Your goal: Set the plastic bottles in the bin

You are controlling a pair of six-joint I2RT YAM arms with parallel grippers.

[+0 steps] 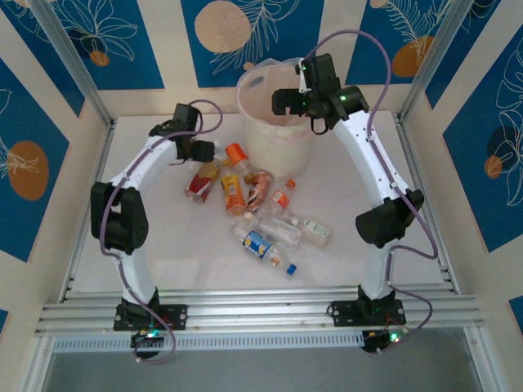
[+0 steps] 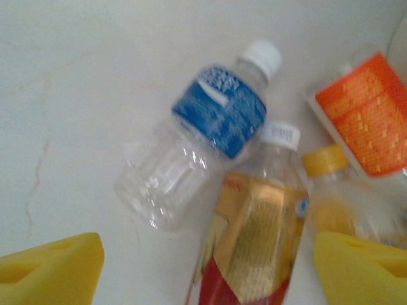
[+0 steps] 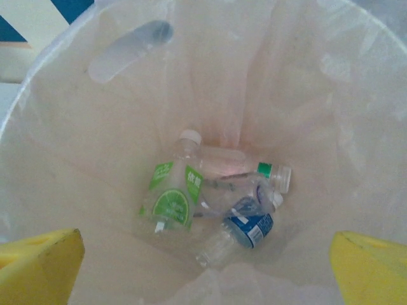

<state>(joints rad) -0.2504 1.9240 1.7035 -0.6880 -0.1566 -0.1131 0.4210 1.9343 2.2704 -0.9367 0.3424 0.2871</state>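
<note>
We're over the table (image 1: 163,253) now, and the bin (image 1: 265,151) stands at twelve o'clock, at the far edge. The right gripper (image 1: 284,102) hangs above its mouth, its yellow fingers (image 3: 41,267) spread wide with nothing between them. Looking down inside, we see a green-label bottle (image 3: 172,197) at the bottom, a blue-label bottle (image 3: 248,229) touching it at four o'clock, and a clear bottle (image 3: 254,175) with a green patch near its neck lying behind them.

The loose bottles (image 1: 261,220) lie in a heap mid-table, running from ten o'clock down to five o'clock. The left gripper (image 1: 198,152) sits over the ten o'clock end of that heap. Its fingers (image 2: 54,270) stand apart, clamped on nothing. Between them lies a red-and-gold bottle (image 2: 254,241), white cap toward twelve. A clear bottle with a blue label (image 2: 213,121) rests against it, cap pointing to one o'clock. At three o'clock we spot a yellow-capped bottle (image 2: 324,162) and an orange-label bottle (image 2: 372,121), both blurred.
</note>
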